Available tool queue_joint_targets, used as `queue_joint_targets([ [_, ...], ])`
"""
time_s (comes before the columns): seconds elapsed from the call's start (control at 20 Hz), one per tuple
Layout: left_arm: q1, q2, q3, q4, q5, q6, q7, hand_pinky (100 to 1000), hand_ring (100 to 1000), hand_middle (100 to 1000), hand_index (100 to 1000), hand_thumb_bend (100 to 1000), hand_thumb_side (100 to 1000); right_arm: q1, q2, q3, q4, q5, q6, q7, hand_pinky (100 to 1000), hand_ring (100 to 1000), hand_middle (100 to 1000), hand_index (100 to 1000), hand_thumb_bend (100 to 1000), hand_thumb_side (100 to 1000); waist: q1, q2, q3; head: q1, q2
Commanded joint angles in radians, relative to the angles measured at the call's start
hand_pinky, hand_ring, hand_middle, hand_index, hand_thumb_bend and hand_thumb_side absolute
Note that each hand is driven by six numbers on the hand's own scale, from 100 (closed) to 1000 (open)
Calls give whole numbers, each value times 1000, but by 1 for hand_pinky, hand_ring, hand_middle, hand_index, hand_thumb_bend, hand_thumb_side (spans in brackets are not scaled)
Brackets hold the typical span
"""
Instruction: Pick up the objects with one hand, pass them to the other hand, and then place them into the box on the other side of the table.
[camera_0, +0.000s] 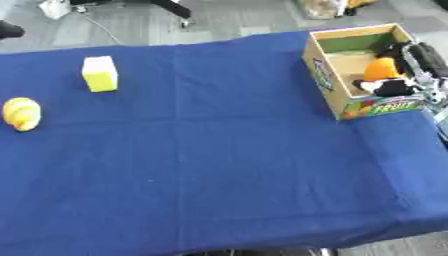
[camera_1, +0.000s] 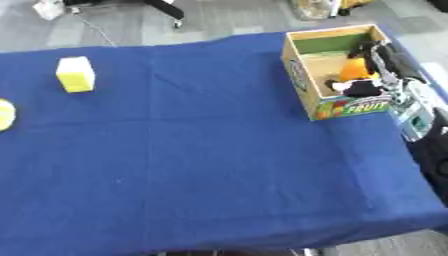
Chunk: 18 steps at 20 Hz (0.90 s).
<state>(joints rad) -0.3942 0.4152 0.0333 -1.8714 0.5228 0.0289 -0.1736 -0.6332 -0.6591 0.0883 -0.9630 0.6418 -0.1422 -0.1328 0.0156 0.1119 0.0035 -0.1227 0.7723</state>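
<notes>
A cardboard fruit box (camera_0: 321, 71) stands open at the far right of the blue table (camera_0: 219, 165). My right hand (camera_0: 394, 88) reaches into it from the right edge. Its dark fingers are open over an orange object (camera_0: 381, 69), which sits low inside the box. A yellow block (camera_0: 100, 74) stands upright at the back left. A round yellow object (camera_0: 22, 114) lies at the left edge, cut off in the right eye view. My left hand shows only as a dark fingertip at the upper left edge of the left eye view.
My right forearm (camera_1: 411, 107), black and silver, runs along the table's right edge beside the box. Grey floor with chair legs (camera_0: 171, 9) and a cable lies beyond the far edge. The table's front edge crosses the bottom of both views.
</notes>
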Motion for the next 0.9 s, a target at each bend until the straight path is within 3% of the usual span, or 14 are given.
queue_joint_targets([
  [0.05,-6,12,12,-7,-3,-1,-1,710,551,504,557,100,481,-9,-40,-21,-58,-16,-1,-24,735,774,255,686,610,401,8,-18,0,15,-2],
  [0.2,-5,13,14,-1,-8,-1,-1,710,552,505,558,100,483,3,-56,-30,-141,-63,8,-67,733,775,283,680,591,394,7,-18,-1,32,-2],
  [0.4,-3,14,19,7,-19,-4,2,712,555,507,561,100,486,26,-84,-46,-301,-125,32,-129,738,778,346,687,531,349,7,-17,-2,88,-2],
  [0.7,-7,30,27,36,-48,-6,10,716,563,516,570,100,490,98,-110,-76,-622,-170,69,-232,739,772,424,709,432,265,4,-18,-7,192,-2],
  [0.9,-22,74,46,81,-128,-16,21,726,581,538,594,100,463,162,-100,-76,-841,-178,76,-241,746,769,438,725,407,251,3,-18,-15,252,-2],
])
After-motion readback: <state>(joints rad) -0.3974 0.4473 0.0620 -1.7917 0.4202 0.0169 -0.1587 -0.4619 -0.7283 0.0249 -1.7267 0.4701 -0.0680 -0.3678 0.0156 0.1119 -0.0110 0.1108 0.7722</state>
